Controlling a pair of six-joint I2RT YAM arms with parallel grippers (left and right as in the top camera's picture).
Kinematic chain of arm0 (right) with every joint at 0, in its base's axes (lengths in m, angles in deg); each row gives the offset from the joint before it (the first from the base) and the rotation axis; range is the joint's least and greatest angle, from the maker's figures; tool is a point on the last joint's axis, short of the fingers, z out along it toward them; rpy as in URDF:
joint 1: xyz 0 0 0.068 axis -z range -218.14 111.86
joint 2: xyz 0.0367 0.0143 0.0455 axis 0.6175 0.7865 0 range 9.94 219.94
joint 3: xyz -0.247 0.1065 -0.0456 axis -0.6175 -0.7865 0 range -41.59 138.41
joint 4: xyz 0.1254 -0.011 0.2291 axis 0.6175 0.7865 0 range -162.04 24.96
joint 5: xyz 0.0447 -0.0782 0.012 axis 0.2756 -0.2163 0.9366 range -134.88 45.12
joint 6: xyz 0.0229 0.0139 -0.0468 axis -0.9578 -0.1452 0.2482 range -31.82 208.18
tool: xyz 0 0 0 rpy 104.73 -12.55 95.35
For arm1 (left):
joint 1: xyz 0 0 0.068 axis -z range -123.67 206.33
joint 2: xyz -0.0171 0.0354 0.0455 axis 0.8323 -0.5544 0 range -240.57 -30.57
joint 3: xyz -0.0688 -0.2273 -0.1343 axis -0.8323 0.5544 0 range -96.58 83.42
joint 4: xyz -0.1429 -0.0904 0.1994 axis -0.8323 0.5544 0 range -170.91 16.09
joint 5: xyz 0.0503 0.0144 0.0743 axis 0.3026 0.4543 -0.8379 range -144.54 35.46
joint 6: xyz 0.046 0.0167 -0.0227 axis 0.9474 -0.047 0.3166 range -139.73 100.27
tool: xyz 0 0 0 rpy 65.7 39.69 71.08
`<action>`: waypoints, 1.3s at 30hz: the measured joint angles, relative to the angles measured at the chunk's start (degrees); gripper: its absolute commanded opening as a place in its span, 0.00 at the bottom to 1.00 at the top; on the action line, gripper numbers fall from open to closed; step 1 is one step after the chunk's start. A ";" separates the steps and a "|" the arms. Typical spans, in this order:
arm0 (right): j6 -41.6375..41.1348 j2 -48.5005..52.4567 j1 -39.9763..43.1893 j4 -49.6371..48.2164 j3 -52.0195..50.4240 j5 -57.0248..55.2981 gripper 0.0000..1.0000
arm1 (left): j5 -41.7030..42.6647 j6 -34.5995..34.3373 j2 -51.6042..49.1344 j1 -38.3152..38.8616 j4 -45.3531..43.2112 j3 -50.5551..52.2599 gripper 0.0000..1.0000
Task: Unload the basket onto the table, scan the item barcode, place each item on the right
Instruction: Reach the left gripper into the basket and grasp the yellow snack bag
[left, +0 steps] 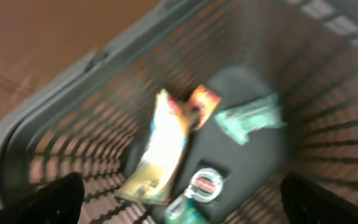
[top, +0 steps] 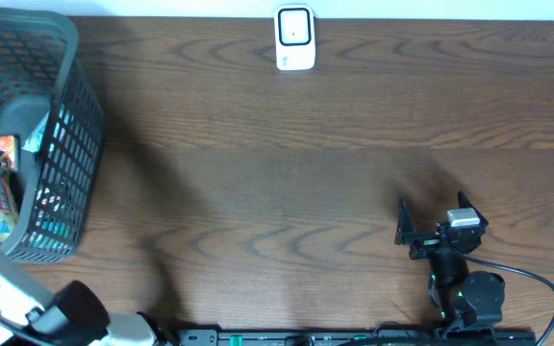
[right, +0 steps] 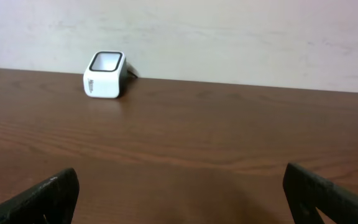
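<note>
The step in hand looks like picking an item. None is held yet. A yellow packet point(left: 160, 149) lies in the basket point(left: 73, 93) beside an orange packet point(left: 201, 102), a green packet point(left: 250, 118) and a round-lidded thing point(left: 205, 182). The left gripper point(left: 191, 205) hangs above them, fingers spread wide. Next it must descend, pinch one packet and carry it, barcode outward, to the scanner point(top: 294, 38).

The basket stands at the tabletop's left edge, and the scanner is at the middle of the far edge. The right gripper point(top: 408, 235), also spread and empty, waits near the near right corner. The table point(top: 287, 173) is dark wood, with a pale wall point(right: 229, 37) behind it.
</note>
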 measured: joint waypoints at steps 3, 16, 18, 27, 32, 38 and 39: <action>0.00 0.00 0.00 -0.02 0.00 0.00 0.99 | -0.50 0.07 -2.12 -4.42 3.67 0.59 1.00; 0.00 0.00 0.00 0.00 0.00 0.00 0.99 | 1.46 2.58 -10.71 -7.30 -1.22 19.26 1.00; 0.00 0.00 0.00 0.02 0.00 0.00 0.99 | 1.05 2.80 -10.69 -7.30 -6.34 23.76 1.00; 0.00 0.00 0.00 0.00 0.00 0.00 0.99 | 1.03 4.66 -10.84 -7.30 -23.58 34.58 0.99; 0.00 0.00 0.00 0.00 0.00 0.00 0.99 | 1.53 5.14 -11.69 -7.30 -27.96 38.14 0.95; 0.00 0.00 0.00 0.00 0.00 0.00 0.99 | 1.55 5.22 -16.04 -7.37 -28.81 38.21 0.08; 0.00 0.00 0.00 0.00 0.00 0.00 0.99 | 1.68 5.35 -16.22 -7.32 -28.83 38.21 0.07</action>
